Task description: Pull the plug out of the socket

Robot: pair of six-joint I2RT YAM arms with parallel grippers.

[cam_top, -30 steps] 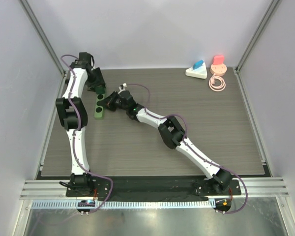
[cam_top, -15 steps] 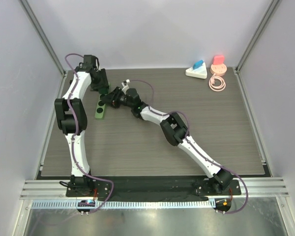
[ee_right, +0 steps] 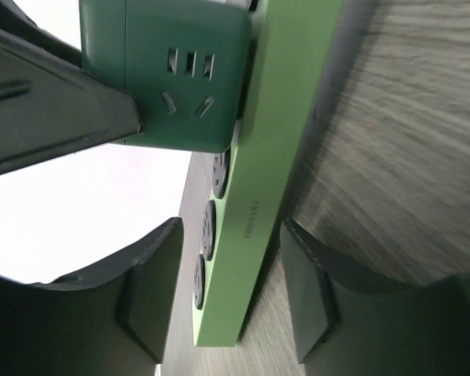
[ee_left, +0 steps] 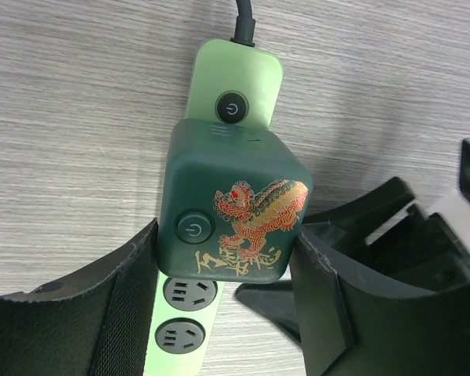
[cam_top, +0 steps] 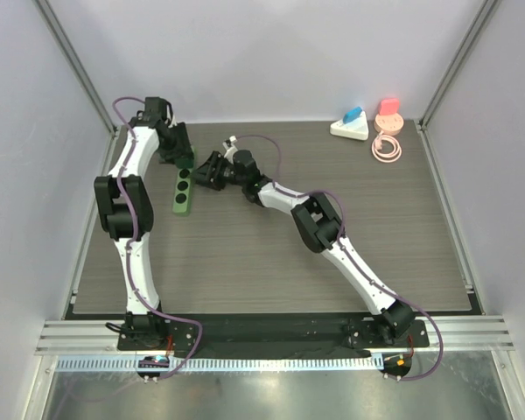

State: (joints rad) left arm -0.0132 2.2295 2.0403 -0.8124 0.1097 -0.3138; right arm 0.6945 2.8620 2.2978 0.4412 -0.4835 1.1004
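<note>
The plug is a dark green cube with a red and gold dragon print and a round button. It sits on the light green socket strip, which lies on the table at the far left. My left gripper is shut on the plug, a finger pressed against each side. My right gripper is open and is just to the right of the strip. In the right wrist view the plug still rests against the strip. From above, the left gripper hides the plug.
The strip's black cable runs off toward the back. A white triangular socket with a blue plug and a pink plug with a coiled cable sit at the far right. Frame posts and walls close in both sides.
My right gripper has opened off the strip, and its wrist has shifted a little back and to the right. The left gripper has kept its hold on the plug.
</note>
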